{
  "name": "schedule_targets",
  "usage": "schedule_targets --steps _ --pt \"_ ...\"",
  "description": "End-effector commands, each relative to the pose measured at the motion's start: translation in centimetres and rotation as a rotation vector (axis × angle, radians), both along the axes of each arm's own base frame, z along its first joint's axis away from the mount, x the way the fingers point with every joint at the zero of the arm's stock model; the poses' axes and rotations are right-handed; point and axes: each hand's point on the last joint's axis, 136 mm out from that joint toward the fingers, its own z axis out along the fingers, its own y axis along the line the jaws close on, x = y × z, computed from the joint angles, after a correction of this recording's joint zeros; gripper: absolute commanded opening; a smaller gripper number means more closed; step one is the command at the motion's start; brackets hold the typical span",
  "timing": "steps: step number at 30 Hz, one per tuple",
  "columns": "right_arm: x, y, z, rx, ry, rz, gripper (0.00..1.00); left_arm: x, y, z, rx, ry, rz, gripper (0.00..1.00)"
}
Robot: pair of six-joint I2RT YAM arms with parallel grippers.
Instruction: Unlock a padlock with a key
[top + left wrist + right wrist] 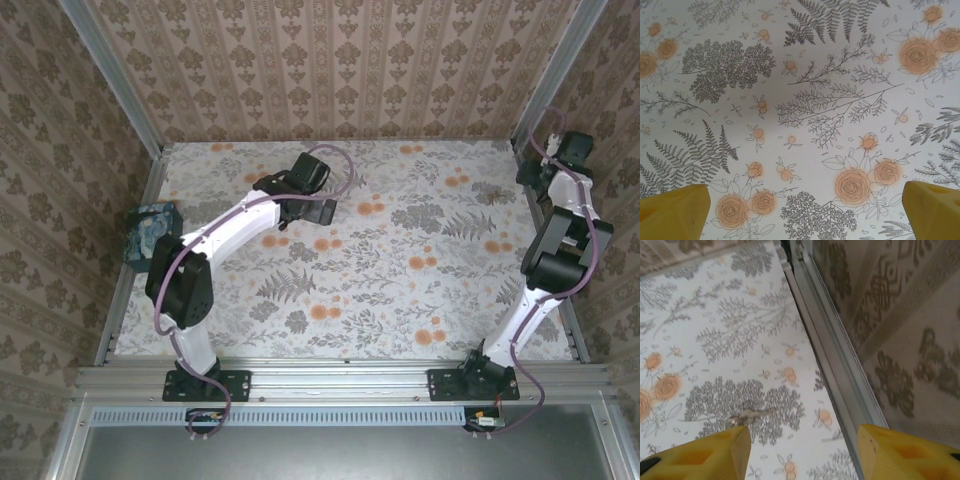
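A small silver key (749,415) lies flat on the flowered tablecloth near the right rail. My right gripper (802,440) hovers over it, open, and the key shows just past the tip of the left yellow finger (715,452), not between the jaws. From above, the right gripper (545,152) sits in the far right corner. My left gripper (807,200) is open above bare cloth with nothing between its yellow fingers (675,210). From above, the left gripper (312,210) hangs over the middle of the table. The padlock is out of view.
A dark teal patterned block (152,232) rests at the table's left edge beside the left arm. An aluminium rail (832,347) and the papered wall (900,315) run close along the right gripper's right side.
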Motion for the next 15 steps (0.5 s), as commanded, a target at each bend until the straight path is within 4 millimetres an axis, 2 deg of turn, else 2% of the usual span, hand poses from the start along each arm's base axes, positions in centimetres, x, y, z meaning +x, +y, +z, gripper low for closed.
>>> schedule_targets --steps 1,4,7,9,12,15 --pt "3.4 2.6 1.2 0.014 -0.103 0.273 0.58 0.1 -0.3 -0.9 0.033 0.044 -0.019 1.00" --pt "3.9 4.1 0.1 0.061 -0.073 0.417 0.55 0.5 -0.7 -1.7 0.049 0.066 -0.021 1.00" --pt "4.3 4.3 0.2 0.107 -0.117 0.485 0.56 0.9 -1.0 -2.1 0.068 0.075 -0.025 1.00" --pt "4.1 4.5 0.4 0.150 -0.127 0.516 0.50 1.2 -1.0 -2.3 0.078 0.077 -0.023 1.00" --pt "3.3 6.6 1.3 0.212 -0.165 0.583 0.46 1.5 -1.2 -2.8 0.083 0.079 -0.017 1.00" --pt "2.4 8.4 1.4 0.241 -0.186 0.599 0.43 1.9 -1.4 -3.0 0.087 0.081 -0.015 1.00"
